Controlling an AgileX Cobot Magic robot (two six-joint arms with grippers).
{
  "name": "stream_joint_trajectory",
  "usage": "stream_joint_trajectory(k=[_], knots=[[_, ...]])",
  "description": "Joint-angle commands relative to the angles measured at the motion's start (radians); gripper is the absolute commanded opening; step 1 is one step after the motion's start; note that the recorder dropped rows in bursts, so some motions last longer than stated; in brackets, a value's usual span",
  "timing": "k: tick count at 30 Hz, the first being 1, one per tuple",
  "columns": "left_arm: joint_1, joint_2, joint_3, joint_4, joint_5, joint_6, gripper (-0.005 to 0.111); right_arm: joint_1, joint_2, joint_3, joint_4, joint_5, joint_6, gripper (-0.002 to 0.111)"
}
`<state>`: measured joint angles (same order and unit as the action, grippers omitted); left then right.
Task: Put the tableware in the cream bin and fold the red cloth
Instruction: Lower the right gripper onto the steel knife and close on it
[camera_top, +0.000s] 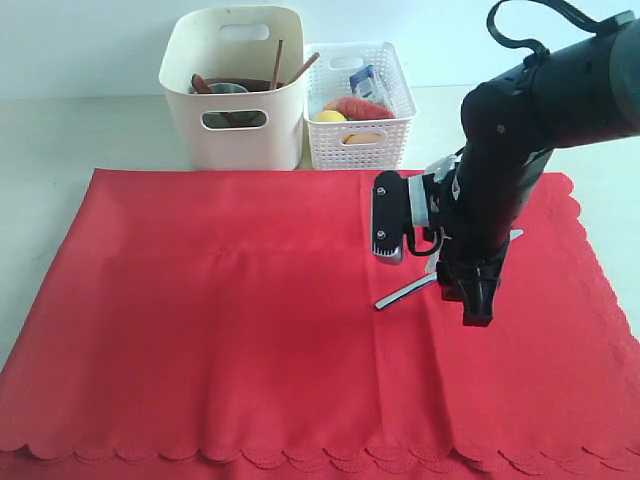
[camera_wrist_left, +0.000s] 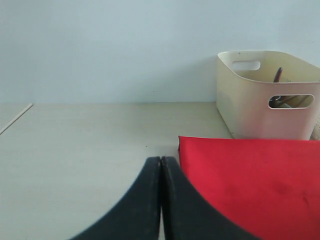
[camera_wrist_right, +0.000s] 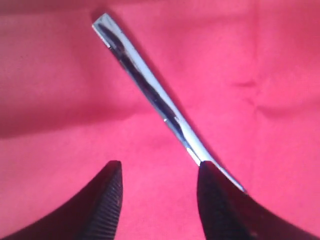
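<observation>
The scalloped front hem of the red cloth (camera_top: 200, 330) lies closest, and the cloth spreads flat over most of the table (camera_top: 60, 130). Further in, on the cloth's right half, the right pincer (camera_top: 476, 312) points down at the fabric. In the right wrist view it (camera_wrist_right: 157, 200) is released: its two dark fingers (camera_wrist_right: 107, 200) stand apart with only red fabric showing in the gap between them. The metal knife (camera_top: 405, 292) lies flat on the cloth and slantwise. One end is just beside the pincer on its left, and the blade runs behind the arm to a tip that shows on the far right side. From the wrist, the knife (camera_wrist_right: 150, 90) reaches out ahead of the pincer, while its near end meets the outer edge of one finger. Whether it touches that finger or slips beneath it I cannot tell.

The left pincer (camera_wrist_left: 161, 200) is clenched on nothing, fingers pressed together, above bare table just off a corner of the cloth.

Beyond the cloth's far edge stands the cream bin (camera_top: 235, 135), with the pair of wooden chopsticks (camera_top: 279, 60) poking above its rim. The white basket (camera_top: 360, 140) sits just beside it on the right, holding food.
</observation>
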<state>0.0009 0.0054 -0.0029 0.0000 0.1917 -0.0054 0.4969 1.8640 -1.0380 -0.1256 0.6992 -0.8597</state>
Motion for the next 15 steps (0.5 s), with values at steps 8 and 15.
stream_joint_trajectory(k=[8,15], knots=[[0.002,-0.005,0.003,0.0,-0.004,-0.006,0.002,0.003,0.068,0.006,-0.012,-0.086,-0.168,0.046],[0.002,-0.005,0.003,0.0,-0.004,-0.006,0.002,0.003,0.08,0.006,-0.014,-0.119,-0.195,0.046]])
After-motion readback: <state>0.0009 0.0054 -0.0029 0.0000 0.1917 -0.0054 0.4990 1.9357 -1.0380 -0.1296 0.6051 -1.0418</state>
